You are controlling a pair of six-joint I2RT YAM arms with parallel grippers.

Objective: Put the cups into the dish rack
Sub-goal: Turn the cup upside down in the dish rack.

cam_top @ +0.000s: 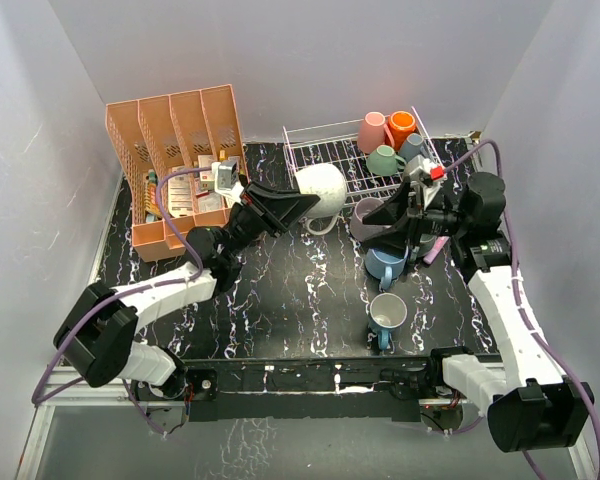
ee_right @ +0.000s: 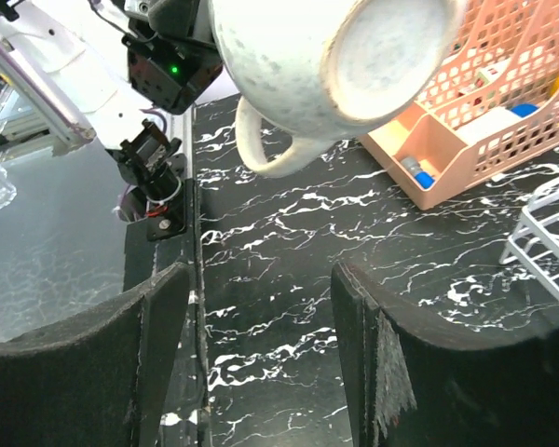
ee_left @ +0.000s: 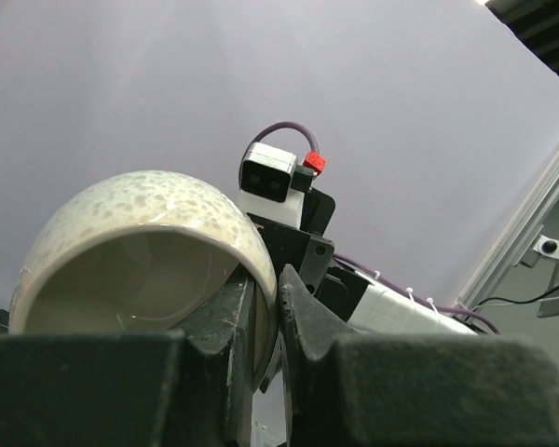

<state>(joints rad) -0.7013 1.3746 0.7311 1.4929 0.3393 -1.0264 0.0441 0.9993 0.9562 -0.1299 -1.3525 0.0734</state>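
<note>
The cream speckled mug (cam_top: 320, 190) is glazed ceramic. It is judged rigid, fairly heavy for a pinch grip, slick on the surface and likely to chip if it knocks the wire. The firmest holds would be across the rim wall or on the handle loop. The left gripper (ee_left: 265, 326) is clenched on that rim wall, with one finger inside the mouth and one outside, so the mug sits at about 11 o'clock from the jaws in the left wrist view. From above, the mug hangs clear of the table with its handle drooping, at the 8 o'clock corner of the dish rack (cam_top: 330, 155). Four cups are grouped at the rack's 2 o'clock end, among them a pink cup (cam_top: 372, 130) and an orange cup (cam_top: 401, 127). The right gripper (ee_right: 261, 279) stands released, its jaws apart with only bare tabletop between them. In its own view the raised mug is up at 12 o'clock, well apart. A blue cup (cam_top: 383, 265) and a pale cup (cam_top: 387, 315) wait on the table at about 6 o'clock from that gripper.
</note>
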